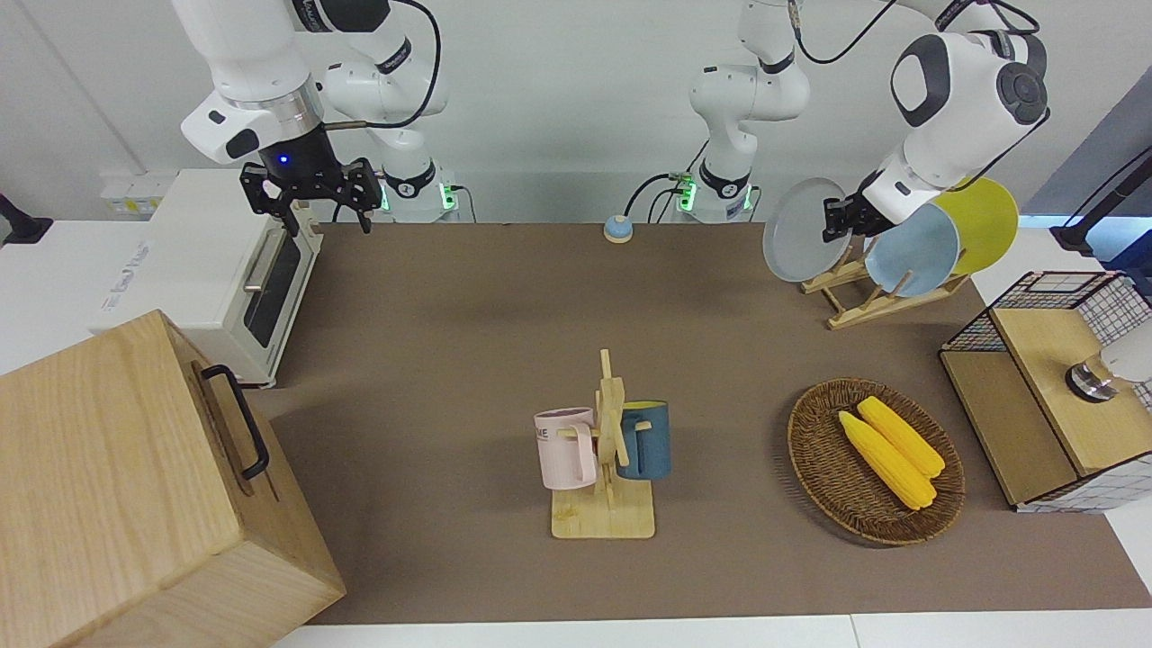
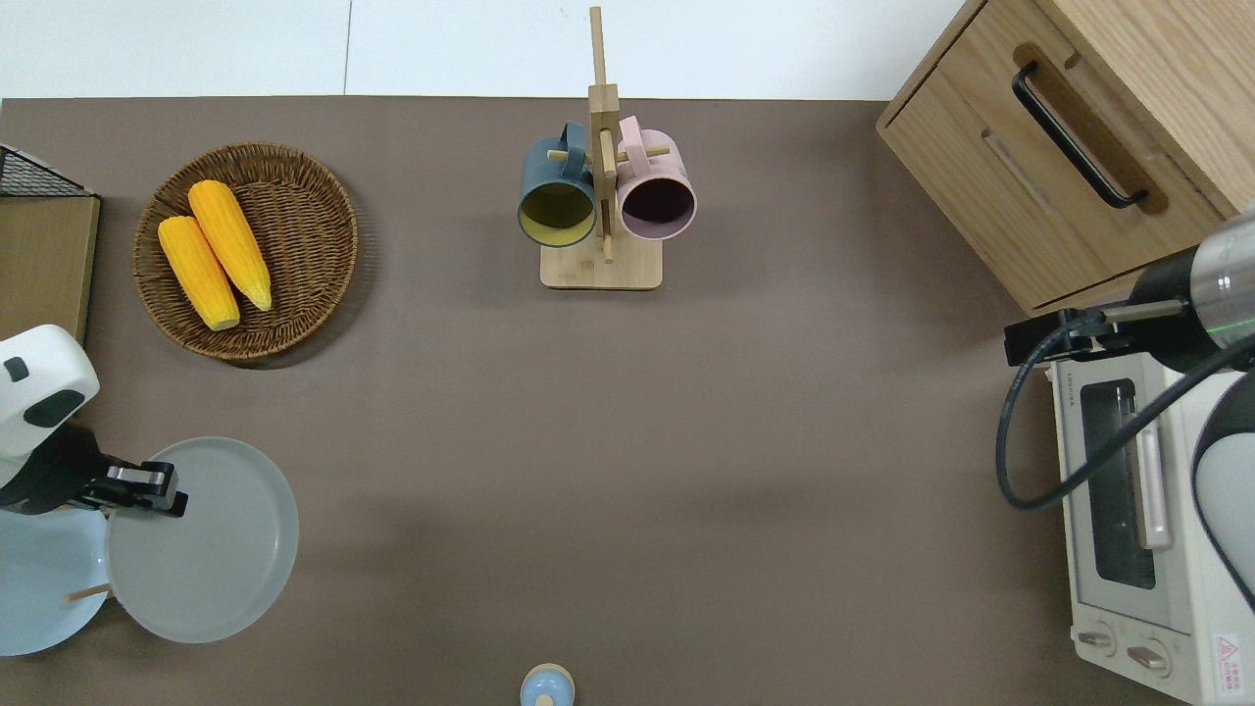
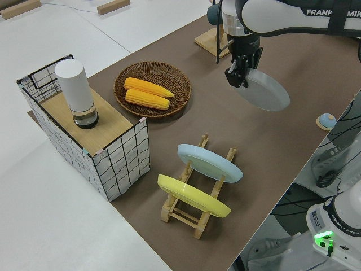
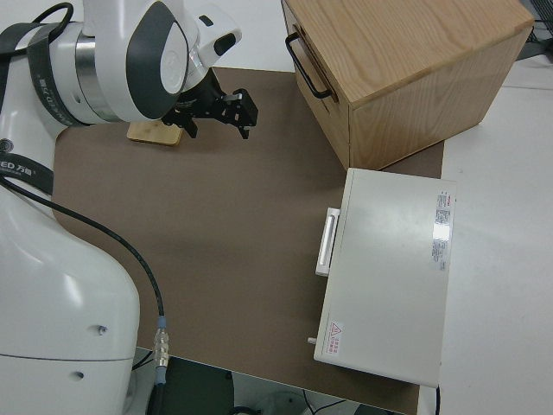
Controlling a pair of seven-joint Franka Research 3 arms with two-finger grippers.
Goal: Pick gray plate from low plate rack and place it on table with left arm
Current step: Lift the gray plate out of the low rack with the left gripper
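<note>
Gray plate (image 2: 211, 544): round, plain pale gray, shallow rim; pinched at its edge in my left gripper (image 2: 147, 487), lifted clear, tilted, over the table (image 2: 627, 441) beside my low plate rack (image 3: 194, 203). Rack: light wood, slanted pegs, at my left arm's end.

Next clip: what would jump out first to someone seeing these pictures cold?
The gray plate stands out: the left tool holds it by the rim in the air, tilted, beside the low plate rack, where a light blue plate and a yellow plate remain. Farther out sits a wicker basket with two corn cobs. The right arm is parked.
</note>
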